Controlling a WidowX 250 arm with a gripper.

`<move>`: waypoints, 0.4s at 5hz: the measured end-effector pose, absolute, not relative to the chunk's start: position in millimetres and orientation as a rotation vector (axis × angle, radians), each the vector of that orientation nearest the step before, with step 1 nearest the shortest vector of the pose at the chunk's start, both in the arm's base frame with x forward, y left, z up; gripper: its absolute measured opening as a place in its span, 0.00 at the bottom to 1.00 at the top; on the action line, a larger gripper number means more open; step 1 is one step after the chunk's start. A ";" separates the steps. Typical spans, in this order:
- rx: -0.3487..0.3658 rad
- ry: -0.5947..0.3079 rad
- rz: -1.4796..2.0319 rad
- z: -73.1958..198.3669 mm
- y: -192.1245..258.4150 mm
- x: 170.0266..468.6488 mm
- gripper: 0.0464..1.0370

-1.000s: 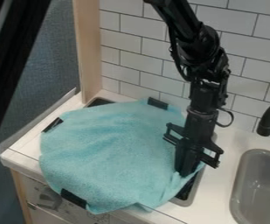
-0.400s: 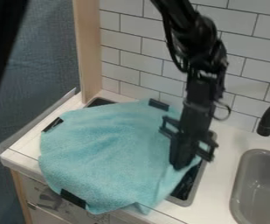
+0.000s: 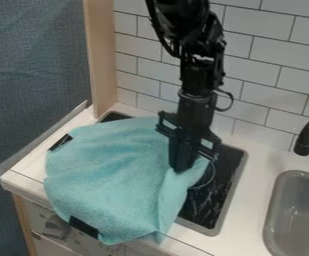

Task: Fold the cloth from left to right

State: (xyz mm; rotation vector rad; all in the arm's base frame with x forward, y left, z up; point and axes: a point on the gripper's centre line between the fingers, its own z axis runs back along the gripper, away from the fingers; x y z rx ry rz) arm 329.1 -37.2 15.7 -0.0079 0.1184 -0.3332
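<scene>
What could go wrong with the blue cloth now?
The gripper might lose the edge of the cloth, which could flop onto the black stove top. The cloth also hangs over the front of the counter, so a hard pull might drag it all along.

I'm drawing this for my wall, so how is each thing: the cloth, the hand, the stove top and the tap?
Cloth: mostly spread out, its right edge bunched at the hand
Hand: closed on the cloth's right edge
Stove top: partly covered, right part bare
Tap: no water coming out
</scene>
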 end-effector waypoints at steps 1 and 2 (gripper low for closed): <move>-0.017 0.122 -0.298 20.8 -16.3 328.3 0.01; -0.021 0.148 -0.250 21.3 18.8 324.0 0.01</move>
